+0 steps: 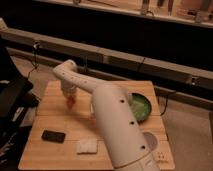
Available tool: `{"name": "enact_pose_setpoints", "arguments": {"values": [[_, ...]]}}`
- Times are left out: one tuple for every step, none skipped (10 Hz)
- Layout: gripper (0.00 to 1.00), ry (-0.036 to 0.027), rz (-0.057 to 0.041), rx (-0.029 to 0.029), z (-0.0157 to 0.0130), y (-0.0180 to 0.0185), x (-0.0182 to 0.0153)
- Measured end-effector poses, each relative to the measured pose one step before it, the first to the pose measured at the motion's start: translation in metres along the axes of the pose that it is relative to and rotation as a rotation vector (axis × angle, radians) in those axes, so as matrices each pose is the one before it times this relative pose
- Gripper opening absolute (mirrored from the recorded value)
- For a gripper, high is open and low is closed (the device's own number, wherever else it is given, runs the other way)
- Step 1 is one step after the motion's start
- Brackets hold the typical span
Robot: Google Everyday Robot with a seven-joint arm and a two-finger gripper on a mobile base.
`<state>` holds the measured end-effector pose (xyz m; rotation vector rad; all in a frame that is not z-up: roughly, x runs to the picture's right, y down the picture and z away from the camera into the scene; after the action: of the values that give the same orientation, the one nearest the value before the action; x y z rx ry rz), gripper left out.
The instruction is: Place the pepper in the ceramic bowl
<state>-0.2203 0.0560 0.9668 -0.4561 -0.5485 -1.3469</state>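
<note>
The small orange-red pepper (71, 102) is at the left part of the wooden table (55, 112). My gripper (69, 97) comes down on it from above at the end of the white arm (112, 120) and is shut on it, so only the pepper's lower part shows. The pepper is at or just above the tabletop. The ceramic bowl (140, 108), dark green with a lighter green inside, stands at the table's right side, partly hidden behind the arm and well away from the gripper.
A flat black object (53, 135) lies near the front left of the table. A white folded thing (87, 145) lies beside it near the front edge. Dark furniture (12, 100) stands left of the table, and a rail with cables (150, 62) runs behind it.
</note>
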Motion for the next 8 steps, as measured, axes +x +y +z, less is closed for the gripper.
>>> {"name": "enact_pose_setpoints", "arguments": {"values": [[0.00, 0.00090, 0.00487, 0.00171, -0.00252, 0.00300, 0.00334], [0.00, -0.00087, 0.00306, 0.00471, -0.00302, 0.00150, 0.00242], [0.00, -0.00054, 0.00523, 0.00576, -0.00831, 0.00477, 0.00426], [0.00, -0.00039, 0.00431, 0.00429, -0.00581, 0.00325, 0.00256], [0.00, -0.00111, 0.00238, 0.00241, -0.00096, 0.00103, 0.00112], [0.00, -0.00301, 0.00079, 0.00520, -0.00014, -0.00147, -0.00002], [0.00, -0.00394, 0.00240, 0.00686, -0.00145, -0.00105, 0.00038], [0.00, -0.00116, 0.00337, 0.00310, -0.00461, 0.00267, 0.00216]]}}
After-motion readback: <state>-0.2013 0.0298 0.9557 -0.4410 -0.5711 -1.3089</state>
